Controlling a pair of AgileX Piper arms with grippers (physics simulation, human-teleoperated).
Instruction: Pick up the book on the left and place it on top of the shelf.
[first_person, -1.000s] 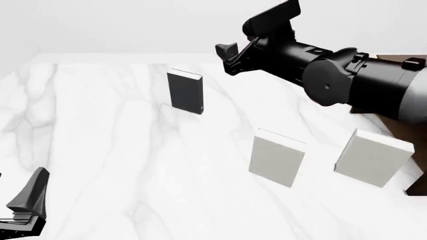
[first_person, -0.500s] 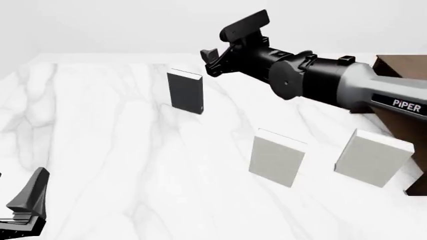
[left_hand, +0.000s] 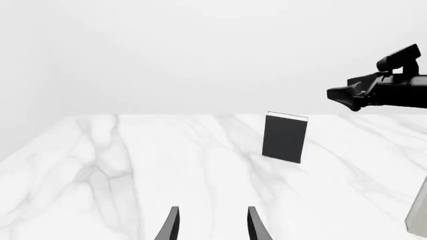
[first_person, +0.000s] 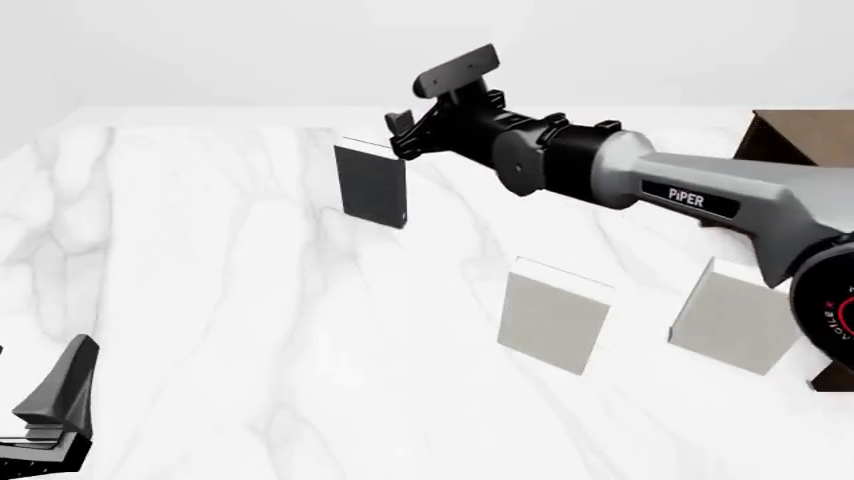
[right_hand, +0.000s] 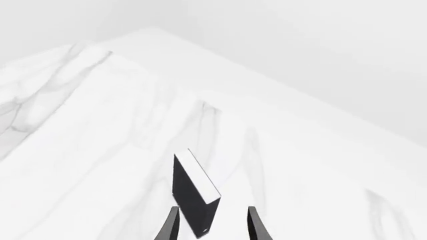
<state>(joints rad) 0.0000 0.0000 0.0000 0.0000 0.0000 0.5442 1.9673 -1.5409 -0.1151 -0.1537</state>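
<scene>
Marble table (first_person: 200, 300), white, edges cropped. Shelf (first_person: 787, 140), dark brown, only a corner showing at three o'clock, its compartments out of sight. Right arm stretched long toward eleven o'clock; right gripper (first_person: 396, 135) hangs just above the book's top corner, jaws parted, gripping nothing. Two pale books (first_person: 554, 315) (first_person: 741, 315) upright at four o'clock. Book (first_person: 370, 183), dark, upright at twelve o'clock. Left gripper (first_person: 54, 415), half cropped at seven o'clock, jaws apart.

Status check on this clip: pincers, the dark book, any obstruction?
Right pincer open, at the upright thin black hardcover book, not gripping. Left pincer open, idle. Two pale grey books nearer, off the path.
</scene>
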